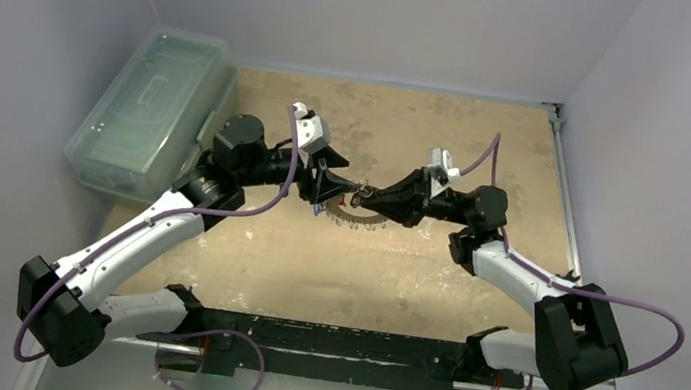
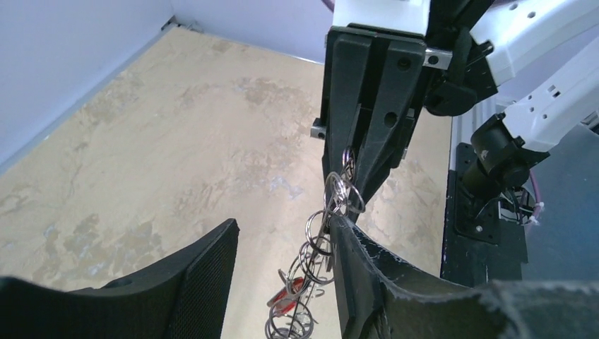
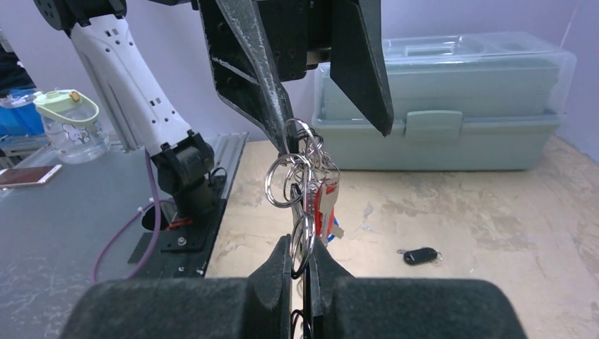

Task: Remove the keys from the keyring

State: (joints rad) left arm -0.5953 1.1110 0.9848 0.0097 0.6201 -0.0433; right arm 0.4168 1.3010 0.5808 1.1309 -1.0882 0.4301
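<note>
Top external view, from the left: a translucent pale-green plastic toolbox [image 1: 153, 109] sits on the far left corner of the tan, mottled wooden table [image 1: 392, 272]. The left gripper [image 1: 330, 191] reaches in from beside the box to the middle of the table. Its two black fingers are spread apart and clamp nothing. In the left wrist view, the string of keys runs up along the inner face of one finger [image 2: 353, 261], while the other finger stands clear of it.

Just below and between the two grippers is the large thin silvery metal keyring [image 1: 355, 219], fringed like a toothed wheel and held up off the table. Hanging on it are the small silvery metal keys [image 3: 319, 185] on little split rings [image 3: 282, 180], among them one with a red plastic head [image 3: 326, 206].

The right gripper [image 1: 367, 198] comes in from the right, tip to tip with the left one. Its black fingers are pinched tight on the keyring, which passes edge-on between them in the right wrist view. Farther right in that view, a small black key fob [image 3: 419, 255] lies alone on the table, well apart from the ring.
</note>
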